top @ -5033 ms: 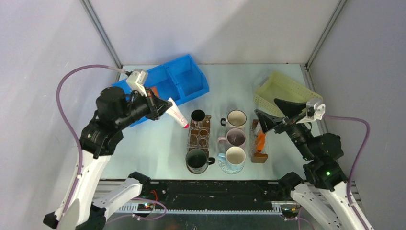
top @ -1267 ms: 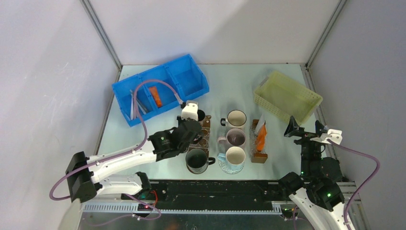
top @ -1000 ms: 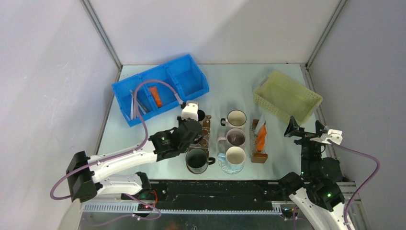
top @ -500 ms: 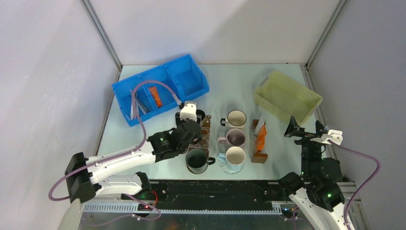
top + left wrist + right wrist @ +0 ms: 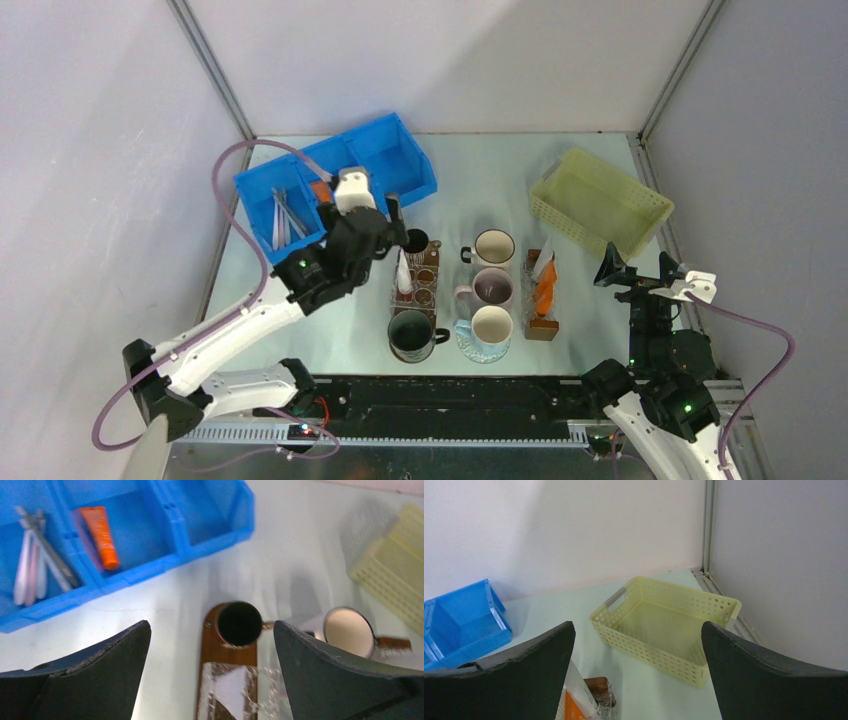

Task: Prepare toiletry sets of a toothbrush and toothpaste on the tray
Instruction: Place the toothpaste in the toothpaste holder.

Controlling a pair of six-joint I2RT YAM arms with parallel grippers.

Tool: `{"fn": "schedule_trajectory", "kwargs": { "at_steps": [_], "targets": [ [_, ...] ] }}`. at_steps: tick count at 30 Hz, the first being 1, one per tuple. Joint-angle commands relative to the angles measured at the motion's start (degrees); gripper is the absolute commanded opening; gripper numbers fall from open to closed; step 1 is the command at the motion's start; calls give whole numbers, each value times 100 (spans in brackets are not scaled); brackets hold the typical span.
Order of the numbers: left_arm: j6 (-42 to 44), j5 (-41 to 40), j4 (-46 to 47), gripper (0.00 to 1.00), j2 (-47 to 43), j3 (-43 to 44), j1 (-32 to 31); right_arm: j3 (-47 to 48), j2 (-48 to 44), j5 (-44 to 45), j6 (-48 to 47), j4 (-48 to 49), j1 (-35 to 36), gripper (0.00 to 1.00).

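A white toothpaste point(image 5: 404, 272) stands in the clear box on the left brown tray point(image 5: 227, 655), in front of a dark mug point(image 5: 413, 241). My left gripper point(image 5: 385, 222) hangs open and empty above that mug point(image 5: 240, 623), between the tray and the blue bin point(image 5: 390, 165). In the bin lie several toothbrushes point(image 5: 35, 562) and an orange toothpaste point(image 5: 100, 537). Another orange toothpaste point(image 5: 545, 290) leans in the clear box point(image 5: 601, 690) on the right tray point(image 5: 541, 325). My right gripper point(image 5: 628, 280) is open and empty, just right of that tray.
Three mugs point(image 5: 490, 287) stand in a column between the trays, and a second dark mug point(image 5: 412, 333) sits at the left tray's near end. A yellow basket point(image 5: 669, 625) lies at the back right. Walls close in the table on three sides.
My left gripper opened, let go of the white toothpaste in the left tray's box, and rose back toward the blue bin. The right arm has moved right and down.
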Motion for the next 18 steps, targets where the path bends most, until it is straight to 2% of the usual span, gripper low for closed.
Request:
{"fn": "schedule_trajectory", "kwargs": {
  "at_steps": [1,8,18],
  "targets": [
    [-246,127,-552,100,150,507,776,-8,-48,-26,-14,130,-15,100],
    [-29,562,-805,100,1242,1464,1963,-22,0,-37,-8,146,-11,99],
    [-22,1194,-860,98,3653,2829,2997,-49,-48,68,-77,123,-23,100]
  ]
}}
